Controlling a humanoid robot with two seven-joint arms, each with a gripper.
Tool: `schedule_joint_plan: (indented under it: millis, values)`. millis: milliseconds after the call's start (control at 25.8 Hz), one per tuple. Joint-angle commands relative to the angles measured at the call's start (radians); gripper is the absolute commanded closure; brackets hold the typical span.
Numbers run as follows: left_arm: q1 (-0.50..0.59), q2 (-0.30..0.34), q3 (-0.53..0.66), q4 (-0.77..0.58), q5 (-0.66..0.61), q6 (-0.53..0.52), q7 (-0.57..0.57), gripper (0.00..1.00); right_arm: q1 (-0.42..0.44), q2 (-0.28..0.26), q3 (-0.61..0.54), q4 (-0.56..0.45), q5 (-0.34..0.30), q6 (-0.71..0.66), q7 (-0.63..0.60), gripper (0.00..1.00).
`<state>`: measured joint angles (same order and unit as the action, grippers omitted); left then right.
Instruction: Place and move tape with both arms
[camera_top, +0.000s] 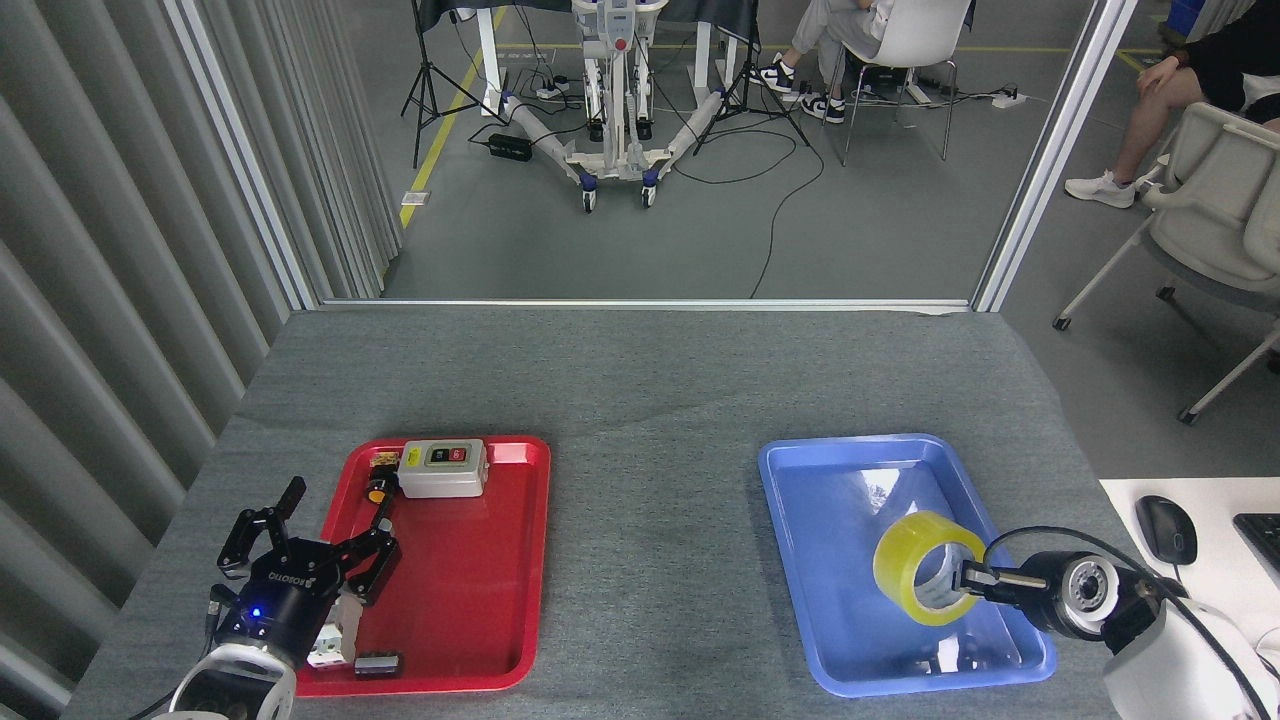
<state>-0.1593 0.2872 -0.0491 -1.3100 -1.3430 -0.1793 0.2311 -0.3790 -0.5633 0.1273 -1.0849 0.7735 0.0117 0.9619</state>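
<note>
You are looking down on a grey felt-covered table (640, 380) where your right gripper (968, 580), black and reaching in from the lower right corner, is opening to let go of the wide roll of translucent yellow packing tape (925, 565), one finger hooked through its white printed core. The roll is tilted on edge over the near right part of the shallow blue plastic tray (810, 500); whether its lower rim touches the tray floor, you cannot tell. On the opposite side, your left gripper (310, 535), a black multi-finger unit with a blue light glowing at its wrist, has its fingers spread wide and holds nothing, poised at the near left edge of the red plastic tray (500, 600). That tray carries a pale grey switch box (443, 468) with one green and one red button at its far end, a small part with an orange knob (377, 491) just beside the box, a white-and-red component (335, 635) partly hidden behind the left gripper, and a small dark rectangular block (377, 664) at the near rim. Beyond the table, seated people (1190, 90) and white chairs (1220, 200) occupy a grey floor strewn with cables.
</note>
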Motion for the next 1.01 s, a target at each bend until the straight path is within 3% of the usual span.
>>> schedule_joint_plan:
  millis: [0,310,465,581,968]
  values:
    - [0.004,-0.003,0.005,-0.015,-0.001,0.003,-0.047,0.00,-0.003,0.002,0.005,-0.001,0.001,-0.009,-0.002,0.51]
    - [0.038,-0.005,0.041,-0.072,0.064,0.004,-0.105,0.00,-0.004,0.010,0.003,-0.013,0.001,-0.029,-0.019,0.51]
    - [0.046,-0.037,0.064,-0.078,0.107,0.009,-0.127,0.00,-0.023,0.013,0.000,-0.017,-0.011,-0.048,-0.022,0.50]
    - [0.053,-0.051,0.074,-0.077,0.111,0.049,-0.156,0.00,-0.029,0.014,0.002,-0.017,-0.040,-0.045,-0.025,0.50]
    - [0.060,-0.051,0.075,-0.077,0.111,0.058,-0.157,0.00,-0.027,0.013,0.000,-0.018,-0.043,-0.048,-0.032,0.49]
